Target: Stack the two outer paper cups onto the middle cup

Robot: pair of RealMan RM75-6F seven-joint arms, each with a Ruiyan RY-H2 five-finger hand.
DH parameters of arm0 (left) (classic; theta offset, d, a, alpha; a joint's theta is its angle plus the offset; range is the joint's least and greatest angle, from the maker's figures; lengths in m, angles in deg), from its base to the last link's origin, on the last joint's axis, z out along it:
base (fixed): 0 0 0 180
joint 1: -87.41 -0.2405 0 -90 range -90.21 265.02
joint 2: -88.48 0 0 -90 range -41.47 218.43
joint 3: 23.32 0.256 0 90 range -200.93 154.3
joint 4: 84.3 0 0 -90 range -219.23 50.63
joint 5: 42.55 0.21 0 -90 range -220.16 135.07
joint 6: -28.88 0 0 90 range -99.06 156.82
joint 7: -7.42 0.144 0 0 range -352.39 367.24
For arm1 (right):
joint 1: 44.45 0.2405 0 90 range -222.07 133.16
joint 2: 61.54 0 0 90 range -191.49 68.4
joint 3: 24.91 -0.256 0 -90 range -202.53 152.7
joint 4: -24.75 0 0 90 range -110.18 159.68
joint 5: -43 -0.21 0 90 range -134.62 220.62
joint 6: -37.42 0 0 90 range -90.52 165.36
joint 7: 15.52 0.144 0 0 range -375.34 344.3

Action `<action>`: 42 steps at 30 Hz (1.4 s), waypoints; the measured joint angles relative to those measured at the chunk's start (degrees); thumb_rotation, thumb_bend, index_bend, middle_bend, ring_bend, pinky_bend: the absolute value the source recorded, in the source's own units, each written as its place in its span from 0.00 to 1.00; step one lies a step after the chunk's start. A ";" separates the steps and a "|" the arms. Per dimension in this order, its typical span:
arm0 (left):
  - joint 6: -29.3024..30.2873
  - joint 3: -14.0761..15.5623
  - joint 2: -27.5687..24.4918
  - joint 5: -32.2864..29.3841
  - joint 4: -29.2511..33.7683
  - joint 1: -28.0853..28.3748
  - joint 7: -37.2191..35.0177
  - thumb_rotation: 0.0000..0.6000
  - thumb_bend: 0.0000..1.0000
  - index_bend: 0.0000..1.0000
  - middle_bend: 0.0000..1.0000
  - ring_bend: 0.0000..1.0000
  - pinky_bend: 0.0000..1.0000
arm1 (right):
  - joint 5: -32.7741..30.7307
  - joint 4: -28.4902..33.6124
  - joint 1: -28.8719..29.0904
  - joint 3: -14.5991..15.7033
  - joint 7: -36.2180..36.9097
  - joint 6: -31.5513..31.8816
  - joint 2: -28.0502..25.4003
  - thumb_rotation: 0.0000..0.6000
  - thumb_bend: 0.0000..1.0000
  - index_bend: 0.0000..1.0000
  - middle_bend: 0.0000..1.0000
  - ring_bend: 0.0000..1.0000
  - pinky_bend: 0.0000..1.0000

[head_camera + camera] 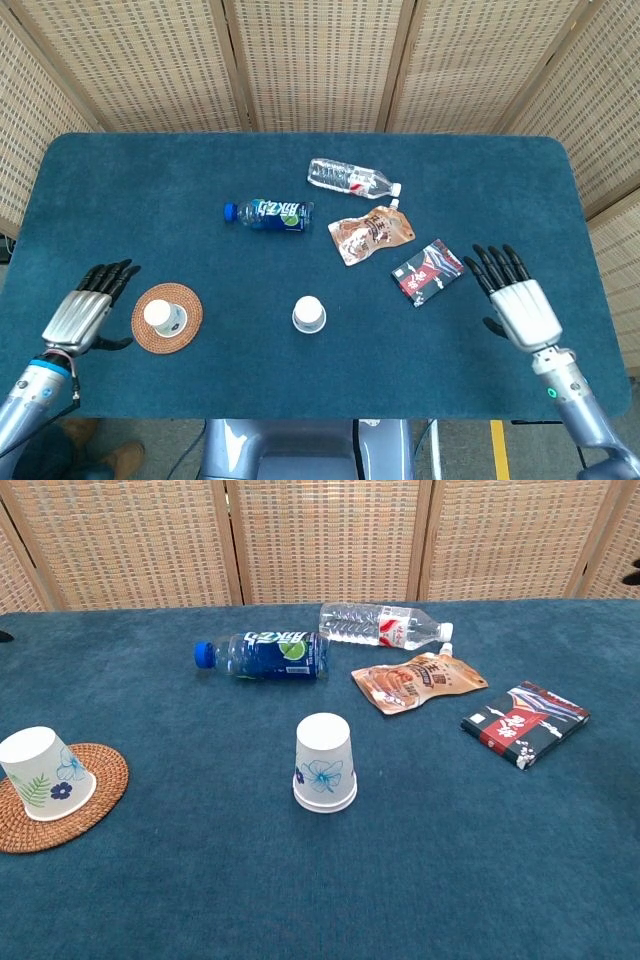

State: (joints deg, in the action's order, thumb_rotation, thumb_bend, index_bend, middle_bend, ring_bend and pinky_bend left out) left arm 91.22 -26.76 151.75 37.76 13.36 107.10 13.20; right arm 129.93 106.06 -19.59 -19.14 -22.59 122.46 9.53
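Observation:
An upside-down stack of two flowered paper cups (309, 314) (325, 763) stands in the middle of the blue table. A third paper cup (165, 317) (37, 772) sits upside down on a round wicker coaster (185, 331) (98, 798) at the left. My left hand (88, 309) hovers open just left of the coaster, fingers spread. My right hand (517, 298) is open at the table's right side, far from the cups. The chest view shows neither hand clearly.
A blue bottle (268, 214) (265, 654) and a clear bottle (350, 179) (382, 625) lie behind the cups. A brown pouch (369, 234) (417, 681) and a red-and-black packet (428, 271) (523, 720) lie to the right. Wicker screens stand behind the table.

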 measured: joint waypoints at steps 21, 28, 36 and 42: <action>-6.50 0.64 9.30 -0.94 -8.36 6.43 3.29 1.00 0.16 0.41 0.26 0.30 0.39 | 3.39 1.90 -11.59 -0.45 3.26 5.51 -0.68 1.00 0.00 0.01 0.00 0.00 0.00; -5.28 0.13 11.03 -2.63 -9.33 6.74 4.97 1.00 0.30 0.53 0.36 0.40 0.44 | 3.98 1.75 -12.45 -1.83 3.89 5.16 -0.71 1.00 0.00 0.01 0.00 0.00 0.00; -4.69 -0.42 8.73 -2.94 -6.73 7.19 4.58 1.00 0.30 0.54 0.37 0.40 0.44 | 4.49 1.97 -13.19 -3.06 4.40 4.79 -0.77 1.00 0.00 0.01 0.00 0.00 0.00; -4.49 -1.56 6.24 -2.94 -2.47 8.28 5.21 1.00 0.31 0.54 0.37 0.40 0.44 | 4.65 2.32 -13.74 -3.94 5.13 4.74 -1.12 1.00 0.00 0.01 0.00 0.00 0.00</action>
State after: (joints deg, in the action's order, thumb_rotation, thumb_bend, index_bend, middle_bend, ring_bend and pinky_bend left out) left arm 86.73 -28.32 157.99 34.82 10.88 115.38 18.41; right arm 134.58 108.38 -33.32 -23.08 -17.46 127.21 8.41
